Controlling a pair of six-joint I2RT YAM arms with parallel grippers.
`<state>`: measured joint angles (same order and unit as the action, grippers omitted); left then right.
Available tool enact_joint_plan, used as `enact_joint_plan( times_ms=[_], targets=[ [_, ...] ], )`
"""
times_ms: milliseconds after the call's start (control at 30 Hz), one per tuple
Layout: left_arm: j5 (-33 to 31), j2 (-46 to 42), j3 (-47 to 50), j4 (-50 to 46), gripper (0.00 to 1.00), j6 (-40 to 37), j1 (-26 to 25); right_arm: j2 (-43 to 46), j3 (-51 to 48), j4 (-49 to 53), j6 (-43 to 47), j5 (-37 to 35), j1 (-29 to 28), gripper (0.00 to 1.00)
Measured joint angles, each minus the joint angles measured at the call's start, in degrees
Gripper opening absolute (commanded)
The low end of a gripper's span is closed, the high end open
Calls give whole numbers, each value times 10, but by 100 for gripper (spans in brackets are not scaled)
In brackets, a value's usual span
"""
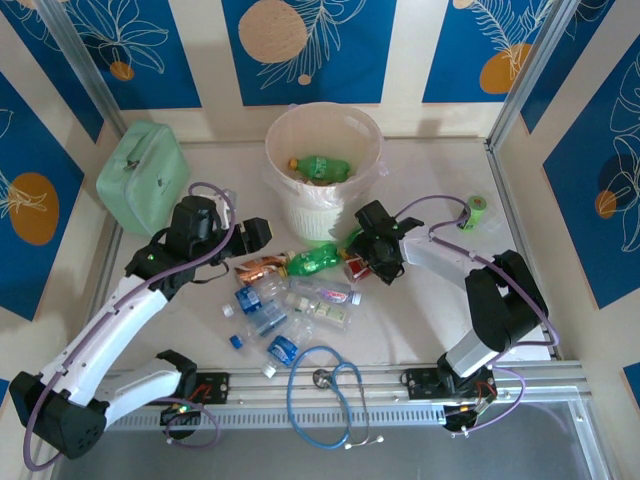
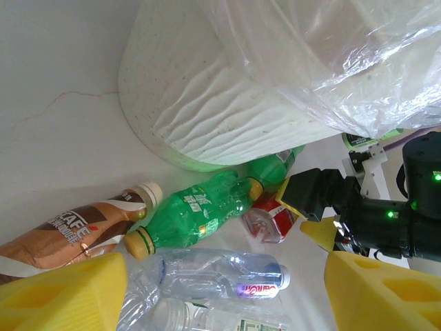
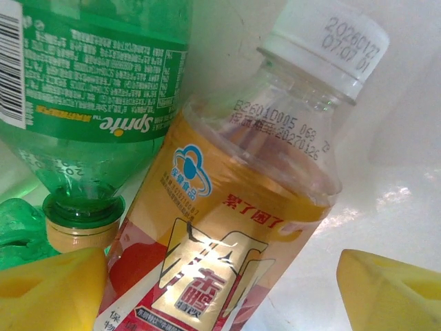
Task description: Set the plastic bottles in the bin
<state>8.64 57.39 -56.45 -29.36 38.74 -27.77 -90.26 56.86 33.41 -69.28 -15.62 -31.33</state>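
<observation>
The cream-white bin (image 1: 300,215) stands at the back middle with a green bottle (image 1: 322,168) inside. Several plastic bottles lie in front of it: a brown coffee bottle (image 1: 262,268), a green one (image 1: 312,260), a red-and-yellow-labelled one (image 1: 355,266) and clear ones (image 1: 320,300). My left gripper (image 1: 262,235) hangs open above a clear bottle (image 2: 220,274), yellow fingers (image 2: 62,293) wide apart. My right gripper (image 3: 222,258) is open astride the red-and-yellow-labelled bottle (image 3: 207,227), whose white cap (image 3: 331,41) points away; a gap shows at the right finger (image 3: 393,289).
A mint-green case (image 1: 143,175) sits at the back left. A small green cylinder (image 1: 478,210) stands at the right wall. A blue stethoscope (image 1: 325,395) lies over the near rail. The bin's liner (image 2: 331,62) hangs over its side.
</observation>
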Motion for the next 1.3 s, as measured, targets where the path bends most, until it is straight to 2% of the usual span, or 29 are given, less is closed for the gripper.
enact_joint_plan(
  times_ms=[333,733,1300],
  targets=[
    [2,1,2,2,75,4,0,0,-23,2,-4,2,19,84],
    [3,1,2,2,75,4,0,20,-57,3,-2,0,38,79],
    [3,1,21,6,74,5,0,44,-90,2,9,0,49,65]
  ],
)
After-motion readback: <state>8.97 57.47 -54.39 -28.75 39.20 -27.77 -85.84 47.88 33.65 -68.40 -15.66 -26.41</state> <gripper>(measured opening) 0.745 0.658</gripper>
